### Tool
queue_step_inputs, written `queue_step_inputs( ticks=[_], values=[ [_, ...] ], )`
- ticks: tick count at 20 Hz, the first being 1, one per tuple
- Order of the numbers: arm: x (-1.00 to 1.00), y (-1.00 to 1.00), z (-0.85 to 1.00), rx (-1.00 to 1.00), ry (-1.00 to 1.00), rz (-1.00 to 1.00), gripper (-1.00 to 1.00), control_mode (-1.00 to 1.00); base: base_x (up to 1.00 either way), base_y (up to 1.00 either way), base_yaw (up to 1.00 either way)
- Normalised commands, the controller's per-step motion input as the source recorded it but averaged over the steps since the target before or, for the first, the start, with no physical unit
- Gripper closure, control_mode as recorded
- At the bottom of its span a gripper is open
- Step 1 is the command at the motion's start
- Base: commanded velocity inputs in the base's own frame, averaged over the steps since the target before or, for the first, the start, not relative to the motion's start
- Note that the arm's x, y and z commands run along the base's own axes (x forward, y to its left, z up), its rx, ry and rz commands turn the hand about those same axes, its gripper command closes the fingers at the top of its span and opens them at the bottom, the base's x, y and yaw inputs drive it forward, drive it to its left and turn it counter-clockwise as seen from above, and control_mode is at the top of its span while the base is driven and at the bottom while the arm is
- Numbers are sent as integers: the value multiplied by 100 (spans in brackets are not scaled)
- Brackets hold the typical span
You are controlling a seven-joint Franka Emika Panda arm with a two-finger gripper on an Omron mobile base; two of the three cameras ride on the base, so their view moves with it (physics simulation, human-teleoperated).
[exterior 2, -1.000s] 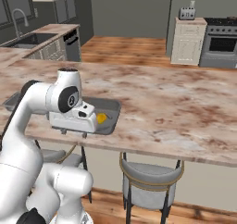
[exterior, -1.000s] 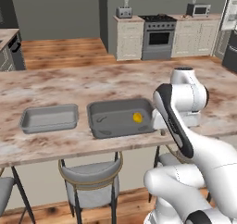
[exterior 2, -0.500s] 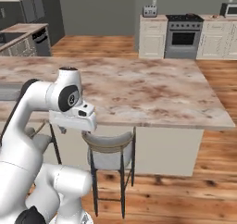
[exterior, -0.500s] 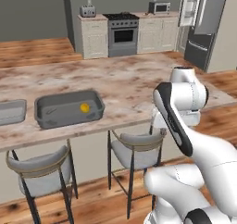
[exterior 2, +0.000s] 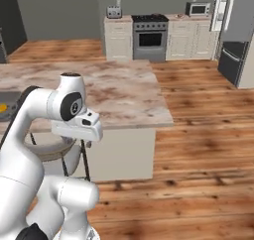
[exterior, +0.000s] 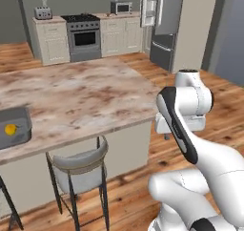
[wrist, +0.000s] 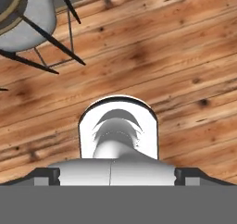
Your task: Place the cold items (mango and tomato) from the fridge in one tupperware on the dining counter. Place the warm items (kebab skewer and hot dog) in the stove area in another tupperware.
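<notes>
The mango [exterior: 10, 129] lies in a grey tupperware [exterior: 19, 122] at the left end of the dining counter [exterior: 81, 96]; the same fruit [exterior 2: 2, 107] peeks in at the right base view's left edge. My gripper [exterior: 167, 136] hangs in front of the counter's near side over the wood floor, far from the tray. Seen from the hand, my gripper [wrist: 118, 174] is open, its dark tips wide apart with nothing between them. The fridge [exterior: 164, 27] stands at the back right with its door open, and the stove [exterior: 86, 32] is to its left. The hot dog and the other tupperware are out of view.
A grey stool [exterior: 78, 163] stands at the counter's near side, and a stool [wrist: 23, 10] also shows below the hand. A toaster [exterior 2: 114, 11] and a microwave [exterior 2: 198, 8] sit on the cream cabinets beside the stove [exterior 2: 149, 35]. Wood floor [exterior 2: 198, 135] lies between counter and fridge.
The base has turned and driven right, so the whole scene slid left. The tray with the mango went from centre to the left edge, and the fridge came closer. The arm's pose is unchanged.
</notes>
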Motion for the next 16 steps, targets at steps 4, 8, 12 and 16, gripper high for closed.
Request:
queue_step_inputs(
  ticks=[4,8,12,16],
  values=[
    [0,0,0,0,0,0,-100,100,49,-100,-23],
    [0,0,0,0,0,0,-100,100,72,-100,-12],
    [0,0,0,0,0,0,-100,100,94,-100,-2],
    [0,0,0,0,0,0,-100,100,100,-100,2]
  ],
)
